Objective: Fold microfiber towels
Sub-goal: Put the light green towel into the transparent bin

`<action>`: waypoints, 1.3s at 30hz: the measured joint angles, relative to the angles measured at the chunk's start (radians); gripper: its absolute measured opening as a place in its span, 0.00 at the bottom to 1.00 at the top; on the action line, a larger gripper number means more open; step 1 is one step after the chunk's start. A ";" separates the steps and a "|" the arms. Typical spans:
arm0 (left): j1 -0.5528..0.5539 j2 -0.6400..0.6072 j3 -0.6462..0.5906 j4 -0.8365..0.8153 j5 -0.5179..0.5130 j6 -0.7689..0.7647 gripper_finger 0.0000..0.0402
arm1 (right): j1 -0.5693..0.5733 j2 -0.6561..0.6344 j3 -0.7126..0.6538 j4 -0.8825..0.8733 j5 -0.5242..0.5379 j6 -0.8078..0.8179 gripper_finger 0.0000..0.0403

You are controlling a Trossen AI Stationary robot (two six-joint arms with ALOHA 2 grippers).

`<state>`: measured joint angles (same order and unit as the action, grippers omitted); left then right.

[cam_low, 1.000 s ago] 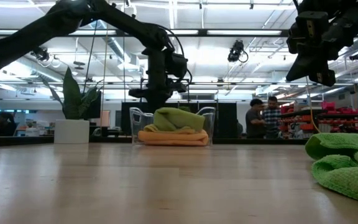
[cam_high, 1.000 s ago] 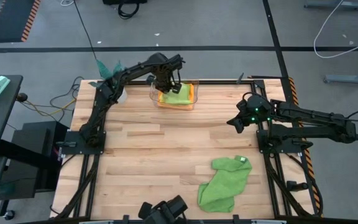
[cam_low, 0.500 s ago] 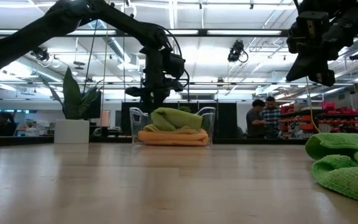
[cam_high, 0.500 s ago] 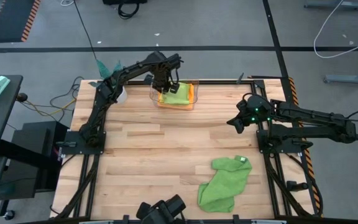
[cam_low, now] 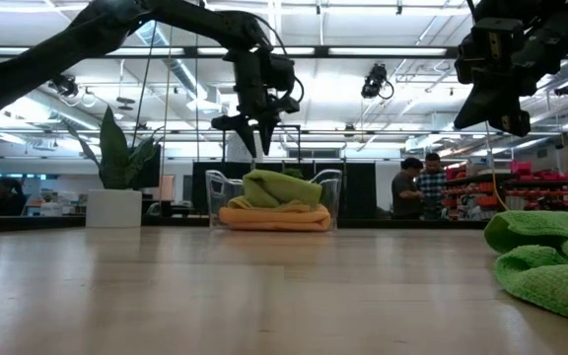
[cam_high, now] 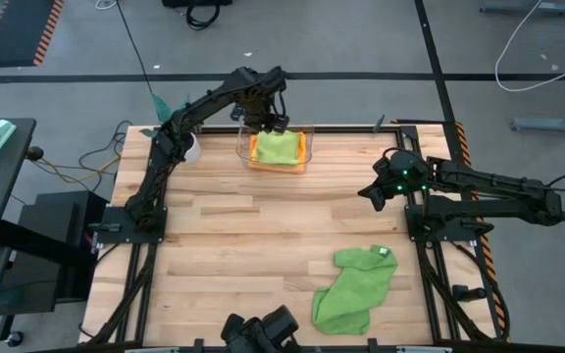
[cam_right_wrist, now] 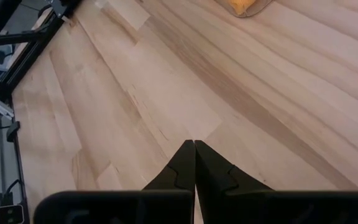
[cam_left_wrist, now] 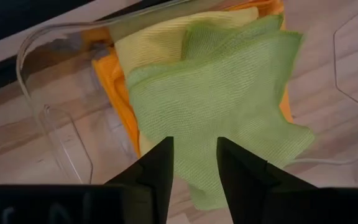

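Tabletop [cam_high: 263, 245] of pale wooden planks, seen from above: at its far edge sits a clear plastic bin [cam_high: 305, 157] holding a lime green plush towel [cam_high: 276, 148] folded on top of an orange plush towel [cam_high: 255, 159]. The left gripper [cam_high: 266, 122] hangs over the bin's far rim. Near the front right of the tabletop lies the larger mid-green microfiber towel [cam_high: 356, 288], rumpled, its long axis running diagonally from a small white tag [cam_high: 383, 253] at the far right end down toward the near left. The right gripper [cam_high: 373, 195] hovers above bare wood off the tabletop's right side, well apart from both cloths.

From table height, the left gripper [cam_low: 254, 133] is above the stacked towels, its fingers spread and pinching nothing. A teal-leaved plant in a white pot [cam_low: 114, 207] stands to the side, and two people [cam_low: 417, 189] stand far back in the room.

The left wrist camera looks down on the lime green towel [cam_left_wrist: 229, 106], lying over a yellow plush towel [cam_left_wrist: 160, 40] and the orange one [cam_left_wrist: 114, 81] in the bin.

The right wrist camera shows the right gripper [cam_right_wrist: 194, 146] with fingers pressed together over bare planks.
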<state>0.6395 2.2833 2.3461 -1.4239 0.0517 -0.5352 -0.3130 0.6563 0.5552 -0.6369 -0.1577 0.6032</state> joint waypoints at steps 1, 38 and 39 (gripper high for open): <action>-0.004 0.000 0.001 -0.002 0.002 -0.001 0.32 | 0.000 0.000 0.000 0.000 0.000 -0.003 0.02; -0.022 -0.027 -0.394 0.305 -0.102 0.109 0.07 | 0.000 0.171 0.000 0.008 -0.008 0.002 0.02; -0.029 -0.039 -0.393 0.303 -0.102 0.109 0.07 | 0.000 0.171 0.000 0.010 -0.007 -0.001 0.02</action>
<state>0.6109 2.2442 1.9526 -1.1213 -0.0502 -0.4257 -0.3130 0.8278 0.5552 -0.6267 -0.1652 0.6018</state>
